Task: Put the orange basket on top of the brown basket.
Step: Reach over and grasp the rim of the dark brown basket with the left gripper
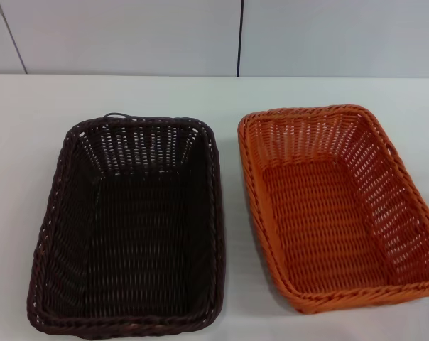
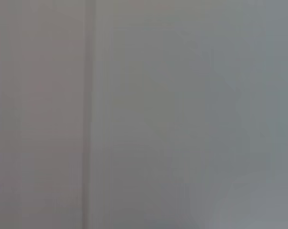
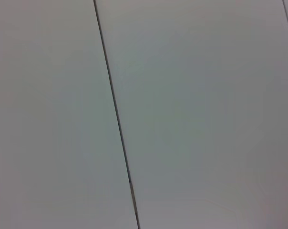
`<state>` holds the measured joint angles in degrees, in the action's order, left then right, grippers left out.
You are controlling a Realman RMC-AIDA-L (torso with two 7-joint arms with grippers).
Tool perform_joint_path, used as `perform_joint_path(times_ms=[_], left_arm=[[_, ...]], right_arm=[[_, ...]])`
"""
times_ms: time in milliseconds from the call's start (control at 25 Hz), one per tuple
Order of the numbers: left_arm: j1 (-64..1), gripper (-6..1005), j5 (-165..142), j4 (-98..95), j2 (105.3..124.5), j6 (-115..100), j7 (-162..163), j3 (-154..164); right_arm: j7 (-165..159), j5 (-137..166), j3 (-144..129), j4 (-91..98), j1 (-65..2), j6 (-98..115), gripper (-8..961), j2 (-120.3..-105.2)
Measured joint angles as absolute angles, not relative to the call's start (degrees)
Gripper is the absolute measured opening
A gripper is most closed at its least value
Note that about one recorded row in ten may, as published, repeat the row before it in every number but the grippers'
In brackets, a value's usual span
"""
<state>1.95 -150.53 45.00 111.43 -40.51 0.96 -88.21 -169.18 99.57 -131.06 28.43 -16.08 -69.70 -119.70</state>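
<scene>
— What do you have in front of you?

— Two woven trays on the white counter (image 1: 15, 142), side by side and apart. The bright orange rectangular wicker-style basket (image 1: 335, 206) lies toward the counter's right edge, upright and empty. It has sloping openwork sides, a tightly woven flat bottom and a thick braided rim. Its long axis runs from the near edge toward the far edge, turned slightly so the near end reaches closer to the right edge.

— And the other one?

— The very dark brown, almost black rectangular wicker-style basket (image 1: 129, 227) sits to its left, nearer the counter's left edge and a bit closer to the near edge. It has the same tray shape, the same openwork sides and braided rim, and it is empty too. A narrow strip of bare counter separates the two rims; they do not touch.

— Where are your grippers?

— Neither my left gripper nor my right gripper appears over the counter. Both wrist cameras face only the pale panelled wall (image 3: 191, 95), with a dark seam (image 3: 116, 114) in it, so I cannot say how either gripper is set.
</scene>
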Motion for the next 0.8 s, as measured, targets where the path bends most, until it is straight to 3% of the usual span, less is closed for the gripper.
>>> perform_joint_path(times_ms=[120, 160, 320, 360, 440, 480, 560, 600, 640, 680, 800], left_arm=[[4.0, 767, -152.8, 51.8, 110.52, -32.9, 1.1, -88.8], [7.6, 762, -156.3, 67.0, 109.57, -17.1, 1.1, -90.3], [8.3, 740, -157.1, 71.0, 109.56, -12.2, 0.9, -90.6], [9.4, 734, -159.3, 83.4, 110.28, 4.5, -1.2, -92.2], [9.4, 723, -159.3, 83.4, 110.28, 4.5, -1.2, -92.2], [8.8, 718, -159.3, 88.7, 111.50, 13.5, -3.6, -94.2], [8.8, 707, -159.3, 88.7, 111.50, 13.5, -3.6, -94.2], [4.8, 701, -159.0, 97.4, 115.87, 34.1, -11.1, -100.9], [4.8, 696, -159.0, 97.4, 115.87, 34.1, -11.1, -100.9], [1.8, 690, -158.8, 99.6, 117.57, 42.0, -14.6, -103.6], [1.8, 674, -158.8, 99.6, 117.57, 42.0, -14.6, -103.6]], right_arm=[[-169.2, 99.6, -131.0, 28.4, -16.0, -69.5, 826, -119.70], [-169.2, 99.6, -131.0, 28.4, -16.0, -69.4, 826, -119.70], [-169.2, 99.6, -131.0, 28.3, -16.0, -69.1, 826, -119.70], [-169.2, 99.6, -131.0, 28.3, -16.0, -69.0, 826, -119.70], [-169.2, 99.6, -131.0, 28.3, -16.1, -68.8, 826, -119.70], [-169.2, 99.7, -131.0, 28.3, -16.2, -68.6, 826, -119.70], [-169.2, 99.8, -131.0, 28.3, -16.2, -68.5, 826, -119.70], [-169.2, 99.8, -131.0, 28.3, -16.2, -68.4, 826, -119.69], [-169.2, 99.9, -131.0, 28.3, -16.2, -68.4, 826, -119.68], [-169.2, 99.9, -131.1, 28.3, -16.2, -68.4, 826, -119.66], [-169.2, 100.0, -131.2, 28.2, -16.1, -68.4, 826, -119.64]])
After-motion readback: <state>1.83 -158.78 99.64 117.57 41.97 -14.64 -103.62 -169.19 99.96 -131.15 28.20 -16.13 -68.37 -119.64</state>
